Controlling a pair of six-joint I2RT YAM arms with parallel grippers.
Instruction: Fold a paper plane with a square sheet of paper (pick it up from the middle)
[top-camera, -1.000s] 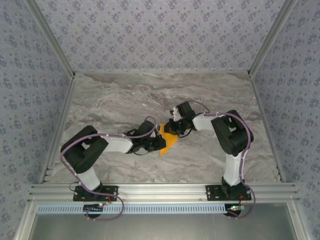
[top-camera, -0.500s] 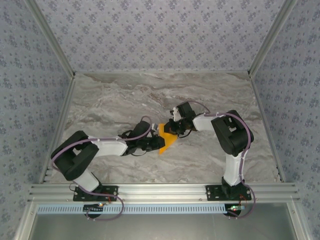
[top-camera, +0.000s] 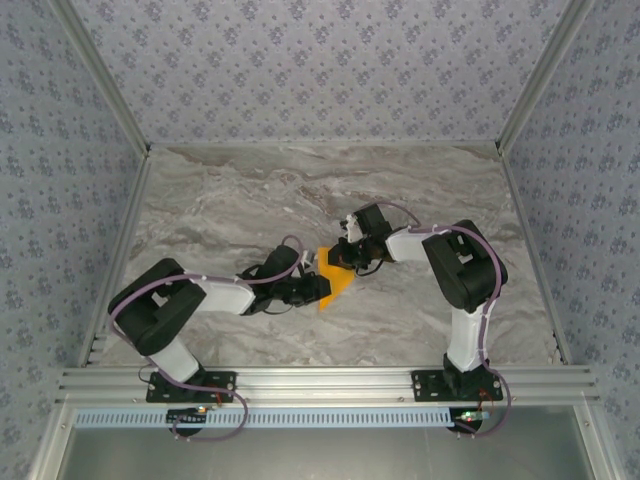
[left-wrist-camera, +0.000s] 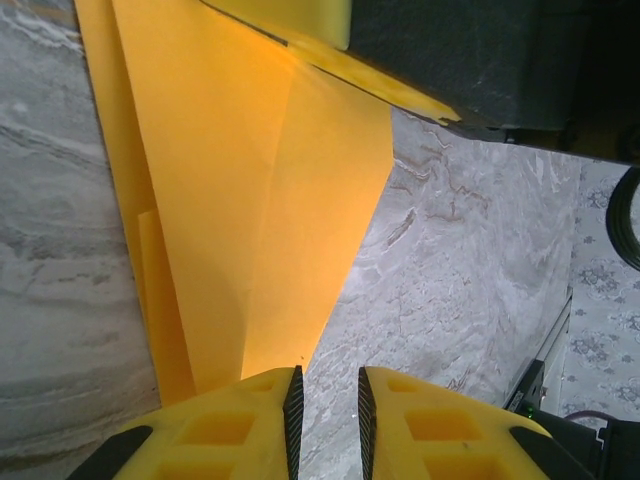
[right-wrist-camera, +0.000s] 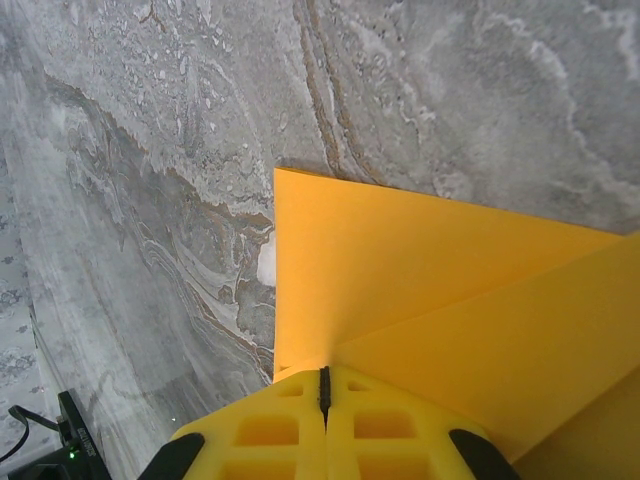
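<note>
Paper status: the orange paper (top-camera: 335, 277) sits mid-table on the grey marble table (top-camera: 220, 200), between the two wrists, a bit right of centre. It is partly folded. In the left wrist view the orange paper (left-wrist-camera: 250, 200) reads as a long shape tapering to a point, with lengthwise creases and a narrow layered strip along one edge. The right gripper (top-camera: 346, 264) comes in from the far side. In its own camera the right gripper (right-wrist-camera: 323, 385) has its jaws pressed together to a hairline seam, and the orange paper (right-wrist-camera: 400, 270) runs straight into that seam, so we call it clamped on the paper's edge. One of its fingers (left-wrist-camera: 300, 12) also shows over the paper's far end. The left gripper (top-camera: 318, 289) sits at the near-left edge of the paper. We see the left gripper (left-wrist-camera: 325, 390) with jaws only a narrow slit apart, bare table (left-wrist-camera: 450, 280) showing through the gap and nothing pinched. The paper's tapered end reaches one yellow finger (left-wrist-camera: 230, 425); we can't tell whether they touch.
</note>
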